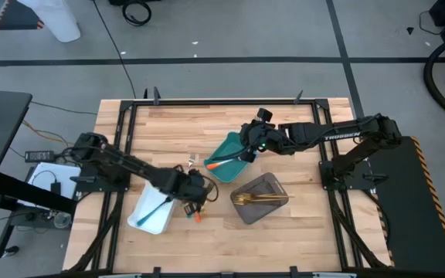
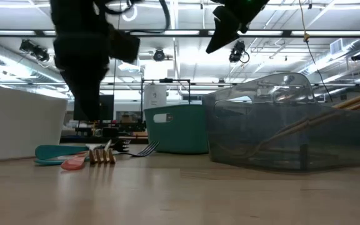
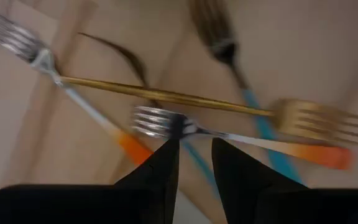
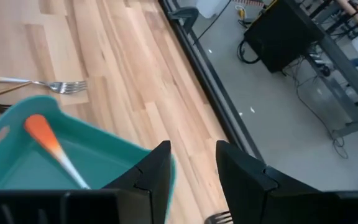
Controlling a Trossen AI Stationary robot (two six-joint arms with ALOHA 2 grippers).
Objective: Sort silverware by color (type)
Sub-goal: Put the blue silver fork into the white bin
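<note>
Left gripper (image 3: pixel 195 155), fingers parted, hovers over the crossed forks (image 3: pixel 166 121) mid-bench between the trays; they look light, stiff and slippery, so I'd pinch a slim handle; right gripper (image 4: pixel 192 163) hangs released over the teal tray (image 4: pixel 114 155).

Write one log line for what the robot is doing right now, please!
left gripper: open over orange-handled fork | right gripper: open above teal tray | gold forks in grey tray

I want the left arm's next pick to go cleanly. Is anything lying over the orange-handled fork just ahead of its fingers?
No. A gold fork lies across the pile beside the orange-handled fork, just beyond the left gripper.
</note>
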